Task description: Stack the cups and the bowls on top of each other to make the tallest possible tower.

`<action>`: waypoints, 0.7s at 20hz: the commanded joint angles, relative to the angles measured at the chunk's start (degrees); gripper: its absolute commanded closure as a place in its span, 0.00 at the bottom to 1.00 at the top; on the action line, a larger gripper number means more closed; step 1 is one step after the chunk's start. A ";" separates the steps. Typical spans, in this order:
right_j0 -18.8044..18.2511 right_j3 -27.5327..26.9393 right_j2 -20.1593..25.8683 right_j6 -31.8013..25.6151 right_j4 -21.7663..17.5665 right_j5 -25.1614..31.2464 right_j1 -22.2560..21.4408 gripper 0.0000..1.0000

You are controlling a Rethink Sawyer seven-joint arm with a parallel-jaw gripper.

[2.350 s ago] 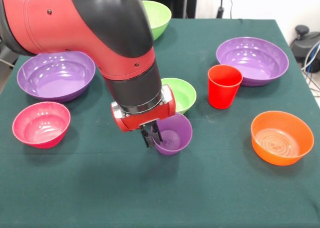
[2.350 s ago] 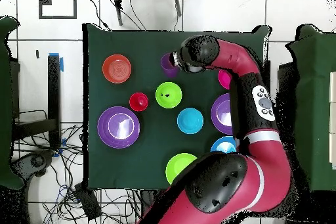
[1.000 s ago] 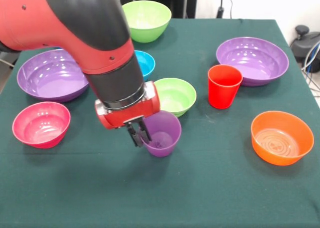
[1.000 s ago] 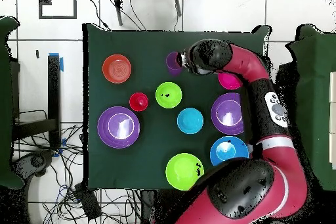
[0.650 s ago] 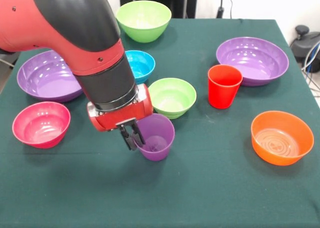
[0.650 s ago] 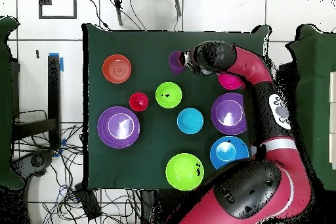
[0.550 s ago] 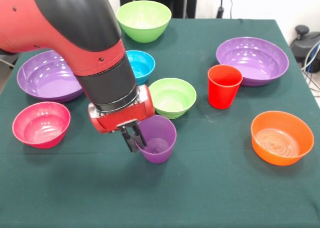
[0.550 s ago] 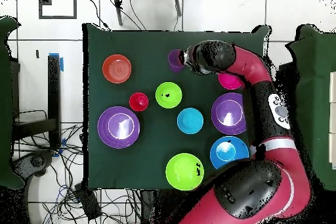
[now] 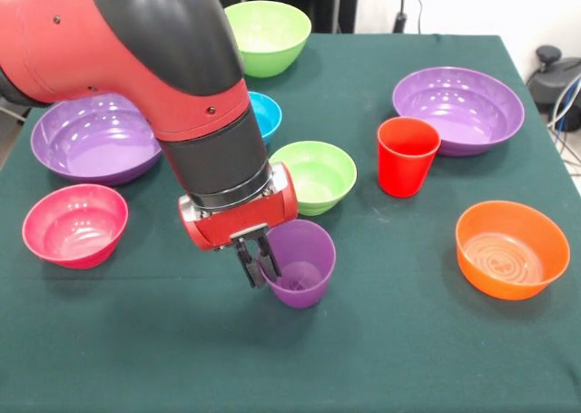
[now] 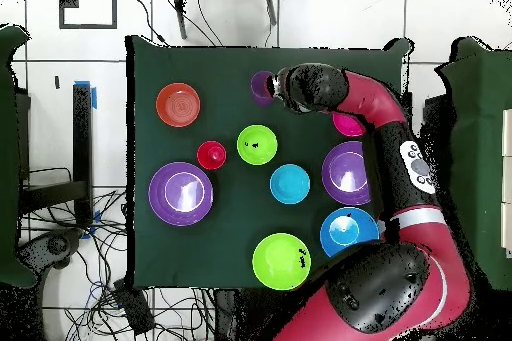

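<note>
Table: dark green cloth-covered table; nothing is stacked, every cup and bowl sits separately.
Arm: red and black Sawyer arm leans over the centre-left and hides part of the small blue glossy plastic bowl.
Nearest bowl: small lime green glossy plastic bowl just behind the purple cup; likely base, and easy to nudge if the cup swings low.
Red cup: solid red tapered plastic tumbler, upright, well apart.
Purple cup: translucent purple ribbed plastic tumbler, upright near the front of the table.
Gripper: gripper pinches the purple cup's near-left rim, one finger inside, one outside.
Risk: an off-centre hold on one thin wall; the cup could tilt or slip on lifting, judging by the grip.
</note>
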 commanded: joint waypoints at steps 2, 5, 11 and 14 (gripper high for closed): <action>0.56 4.73 1.57 -14.38 -7.57 -4.34 0.28 1.00; 0.47 4.53 1.72 -14.46 -8.19 -4.18 0.10 1.00; 0.62 2.98 2.16 -14.63 -8.91 -2.63 0.53 1.00; 0.60 3.07 2.04 -14.28 -9.04 -2.27 0.44 1.00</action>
